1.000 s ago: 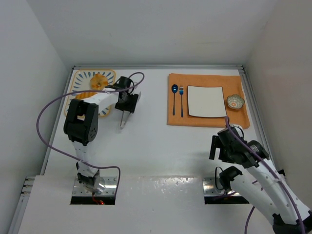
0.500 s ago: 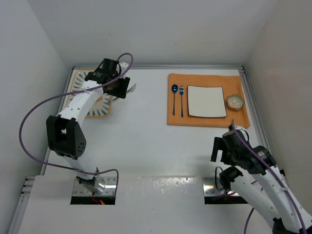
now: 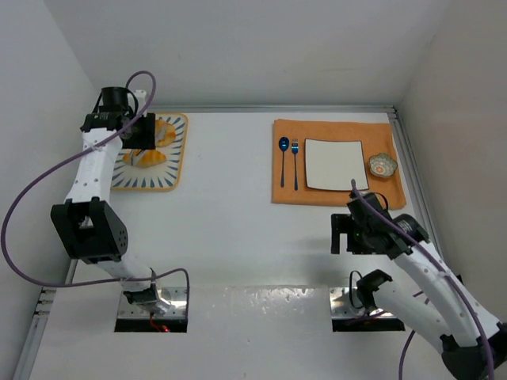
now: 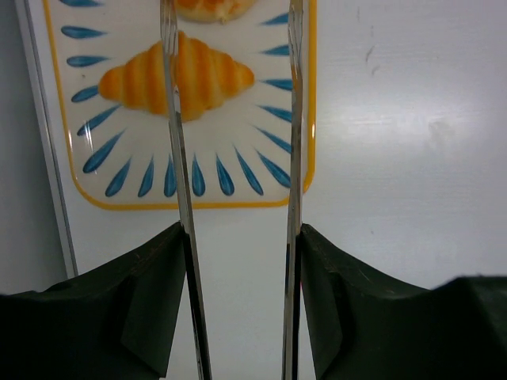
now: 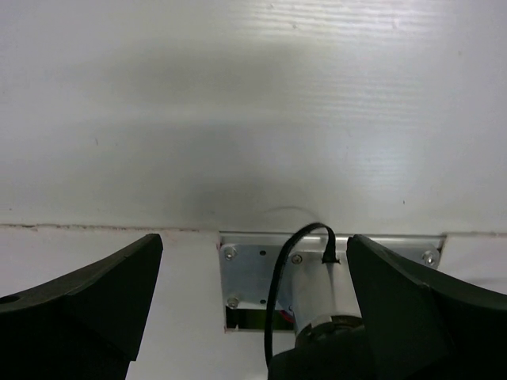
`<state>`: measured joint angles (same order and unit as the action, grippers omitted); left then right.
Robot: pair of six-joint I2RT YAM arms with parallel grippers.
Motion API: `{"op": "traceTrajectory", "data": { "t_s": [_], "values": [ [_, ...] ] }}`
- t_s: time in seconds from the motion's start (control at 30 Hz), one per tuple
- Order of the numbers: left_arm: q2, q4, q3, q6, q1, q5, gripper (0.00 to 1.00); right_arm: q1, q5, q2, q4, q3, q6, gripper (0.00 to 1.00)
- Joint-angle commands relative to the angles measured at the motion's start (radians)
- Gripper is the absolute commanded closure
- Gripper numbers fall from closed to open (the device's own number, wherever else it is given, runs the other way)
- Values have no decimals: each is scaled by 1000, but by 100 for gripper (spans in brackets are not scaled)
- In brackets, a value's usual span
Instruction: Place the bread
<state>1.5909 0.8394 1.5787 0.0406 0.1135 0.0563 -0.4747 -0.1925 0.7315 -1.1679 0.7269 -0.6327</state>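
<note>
- At 10 o'clock on the white table (image 3: 238,229) sits a tray (image 4: 119,178) with blue petals and an orange rim. Both pieces of bread lie on it.
- The croissant (image 4: 210,75) lies crosswise near the tray's middle. The knotted bun (image 4: 214,6) is just beside it at 12 o'clock, cut off by the top edge of the left wrist view.
- The left gripper (image 4: 231,79) hangs over the tray, its two thin metal fingers (image 4: 295,95) moderately spread and holding nothing. The left finger crosses in front of the croissant, and the croissant's right half shows in the gap. Whether metal touches bread cannot be told.
- At 1 o'clock on the table lies an orange mat (image 3: 341,198), well apart from the tray.
- On the mat, from left to right, are a blue spoon (image 3: 283,154), a blue fork (image 3: 295,160) just beside it, a white square plate (image 3: 336,165) and a small patterned bowl (image 3: 383,165).
- The right gripper (image 5: 253,241) is at 5 o'clock, near the table's front edge and well apart from mat and bread. Its dark jaws stand wide with nothing between them.
- Below it the right wrist view shows a metal mounting plate (image 5: 245,273) and a black cable (image 5: 279,277).
</note>
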Motion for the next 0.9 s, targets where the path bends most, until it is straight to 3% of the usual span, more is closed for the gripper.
{"op": "traceTrajectory", "data": {
  "t_s": [0.0, 0.23, 0.47, 0.87],
  "values": [
    [87, -42, 116, -27, 34, 31, 40, 1, 30, 80, 152, 69, 99, 0],
    [322, -51, 308, -38, 106, 102, 41, 30, 143, 428, 250, 233, 234, 0],
    [454, -92, 333, -18, 179, 169, 42, 31, 188, 528, 385, 215, 239, 0],
    [550, -123, 343, -7, 209, 318, 42, -2, 170, 551, 369, 232, 153, 0]
  ]
}}
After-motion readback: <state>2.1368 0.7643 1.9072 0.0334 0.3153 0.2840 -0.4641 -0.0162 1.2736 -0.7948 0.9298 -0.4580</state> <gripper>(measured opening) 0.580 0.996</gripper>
